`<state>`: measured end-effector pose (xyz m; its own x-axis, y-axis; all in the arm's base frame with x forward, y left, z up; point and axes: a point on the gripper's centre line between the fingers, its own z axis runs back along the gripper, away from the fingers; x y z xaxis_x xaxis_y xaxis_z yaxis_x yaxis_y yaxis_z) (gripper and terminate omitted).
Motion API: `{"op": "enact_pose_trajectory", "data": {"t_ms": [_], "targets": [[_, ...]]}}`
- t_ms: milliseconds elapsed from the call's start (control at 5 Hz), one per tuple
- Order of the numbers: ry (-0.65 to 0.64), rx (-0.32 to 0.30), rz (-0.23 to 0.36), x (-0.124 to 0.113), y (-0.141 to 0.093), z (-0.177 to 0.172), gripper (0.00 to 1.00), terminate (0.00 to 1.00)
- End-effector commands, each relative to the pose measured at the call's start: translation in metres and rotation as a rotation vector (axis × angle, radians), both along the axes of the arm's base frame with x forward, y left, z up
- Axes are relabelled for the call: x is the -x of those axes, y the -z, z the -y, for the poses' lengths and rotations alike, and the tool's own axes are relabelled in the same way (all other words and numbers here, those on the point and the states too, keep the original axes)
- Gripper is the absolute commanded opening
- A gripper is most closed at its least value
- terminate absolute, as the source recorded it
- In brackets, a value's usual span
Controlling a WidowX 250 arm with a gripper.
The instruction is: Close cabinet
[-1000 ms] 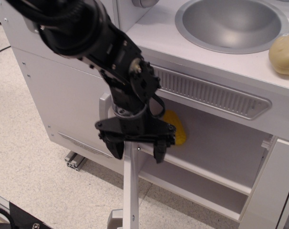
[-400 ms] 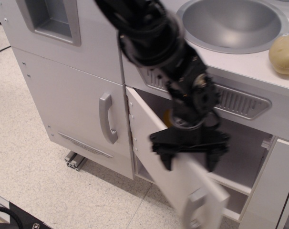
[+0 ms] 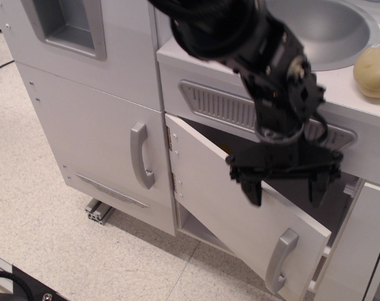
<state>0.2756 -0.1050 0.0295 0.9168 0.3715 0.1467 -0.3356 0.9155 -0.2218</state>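
Observation:
The cabinet's white square door, hinged on its left edge, stands partly ajar, and its grey bar handle is at the lower right. The dark cabinet interior shows above the door's top edge. My black gripper hangs open over the door's upper edge, its two fingers spread apart and holding nothing. One finger lies in front of the door face, the other behind the top edge.
A taller white door with a curved grey handle is at the left, below a grey-framed recessed window. A metal sink bowl and a beige potato-like object sit on the counter. Another white panel stands at the right.
The door has swung from wide open toward the cabinet and is now only partly ajar. My arm and gripper have moved to the right with it.

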Motion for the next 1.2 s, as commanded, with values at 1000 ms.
{"op": "enact_pose_trajectory", "data": {"t_ms": [1000], "targets": [[0.130, -0.077, 0.018, 0.011, 0.098, -0.026, 1.00, 0.00]]}}
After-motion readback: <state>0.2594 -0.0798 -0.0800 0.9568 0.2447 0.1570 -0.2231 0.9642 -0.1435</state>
